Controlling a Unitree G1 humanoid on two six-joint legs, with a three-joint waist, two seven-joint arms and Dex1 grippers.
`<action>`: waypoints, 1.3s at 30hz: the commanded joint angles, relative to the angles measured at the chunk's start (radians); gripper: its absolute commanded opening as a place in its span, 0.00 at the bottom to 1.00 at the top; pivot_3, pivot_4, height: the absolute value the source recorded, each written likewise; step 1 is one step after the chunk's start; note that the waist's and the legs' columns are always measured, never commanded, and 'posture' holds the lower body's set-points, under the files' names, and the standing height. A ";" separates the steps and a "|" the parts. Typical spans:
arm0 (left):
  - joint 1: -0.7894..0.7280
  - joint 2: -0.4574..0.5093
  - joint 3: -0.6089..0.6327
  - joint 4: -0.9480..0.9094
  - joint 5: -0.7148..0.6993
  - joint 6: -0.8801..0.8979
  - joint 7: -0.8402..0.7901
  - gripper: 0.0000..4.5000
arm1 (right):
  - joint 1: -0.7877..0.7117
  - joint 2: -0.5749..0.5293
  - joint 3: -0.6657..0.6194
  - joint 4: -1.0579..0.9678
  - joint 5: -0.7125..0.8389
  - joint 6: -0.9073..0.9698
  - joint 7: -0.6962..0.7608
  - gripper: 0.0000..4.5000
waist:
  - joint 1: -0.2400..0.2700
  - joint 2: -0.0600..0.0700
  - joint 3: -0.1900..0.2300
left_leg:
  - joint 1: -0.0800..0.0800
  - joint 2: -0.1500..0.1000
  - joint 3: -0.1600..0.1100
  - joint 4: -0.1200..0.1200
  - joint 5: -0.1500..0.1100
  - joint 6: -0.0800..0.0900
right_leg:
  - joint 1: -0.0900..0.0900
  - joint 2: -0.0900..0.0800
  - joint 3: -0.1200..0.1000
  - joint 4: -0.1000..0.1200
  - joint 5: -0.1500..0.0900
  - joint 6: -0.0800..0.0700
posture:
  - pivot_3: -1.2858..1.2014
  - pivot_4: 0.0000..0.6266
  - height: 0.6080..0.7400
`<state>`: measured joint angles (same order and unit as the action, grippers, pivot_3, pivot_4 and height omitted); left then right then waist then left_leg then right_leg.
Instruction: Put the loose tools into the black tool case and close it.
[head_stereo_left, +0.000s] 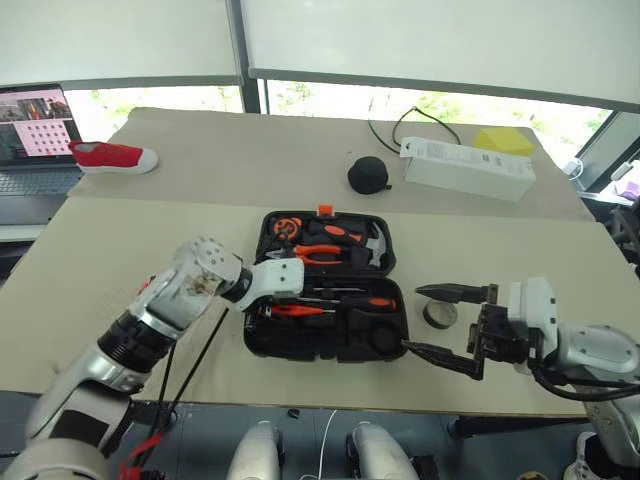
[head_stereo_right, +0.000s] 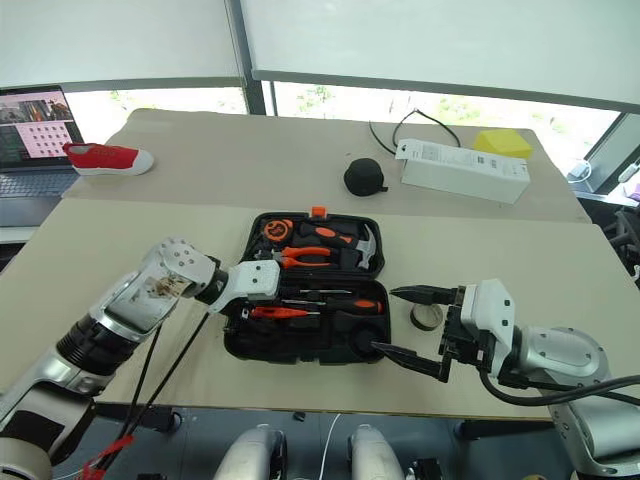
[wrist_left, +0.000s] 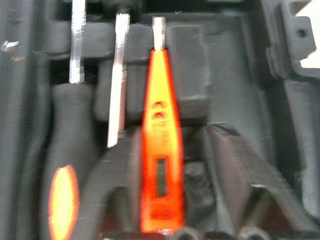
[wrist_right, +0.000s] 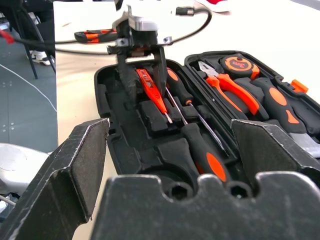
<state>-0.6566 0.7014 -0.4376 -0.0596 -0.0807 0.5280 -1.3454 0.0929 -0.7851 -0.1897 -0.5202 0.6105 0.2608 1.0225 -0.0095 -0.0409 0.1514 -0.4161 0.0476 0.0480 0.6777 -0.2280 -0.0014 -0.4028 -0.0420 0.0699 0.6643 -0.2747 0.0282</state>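
Two screwdrivers and the orange tester already sit in the open black case. My left claw hovers spread over the tester, empty. My right claw is wide, empty. Tape roll lies on the surface at the case's 3 o'clock. Knife still outside, partly hidden. Lid unclosed.

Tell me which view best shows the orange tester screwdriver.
The left wrist view: the tester screwdriver lies close up in its slot. The right wrist view shows it between the open left gripper fingers; the head views show it small.
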 joint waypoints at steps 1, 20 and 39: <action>-0.025 0.010 0.112 -0.044 -0.079 -0.060 -0.017 0.68 | -0.008 0.000 -0.009 -0.014 0.009 -0.001 0.002 1.00 | 0.007 0.000 0.000 | 0.000 0.000 0.000 0.001 0.000 0.000 | 0.000 0.000 0.000 0.000 0.000 0.000 | 0.52 0.24 1.00; 0.148 -0.092 0.213 0.189 -0.110 -0.352 0.061 0.02 | -0.037 0.051 -0.008 0.004 0.022 -0.041 0.003 1.00 | 0.006 0.000 0.000 | 0.000 0.000 0.000 0.001 0.000 0.000 | 0.000 0.000 0.000 0.000 0.000 0.000 | 0.52 0.24 1.00; 0.202 -0.092 0.136 0.233 -0.023 -0.381 0.103 0.02 | 0.003 0.059 -0.025 0.029 0.002 -0.052 0.022 1.00 | 0.009 0.001 -0.001 | 0.013 0.000 0.000 0.000 0.000 0.000 | 0.013 0.000 0.000 -0.001 0.000 0.001 | 0.52 0.24 1.00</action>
<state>-0.4956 0.5940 -0.2757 0.1575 -0.1412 0.1139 -1.2530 0.0904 -0.7290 -0.1775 -0.4880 0.6096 0.2445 1.0386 -0.0010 -0.0397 0.1502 -0.4032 0.0477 0.0483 0.6776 -0.2284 -0.0013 -0.3895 -0.0424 0.0698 0.6628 -0.2746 0.0291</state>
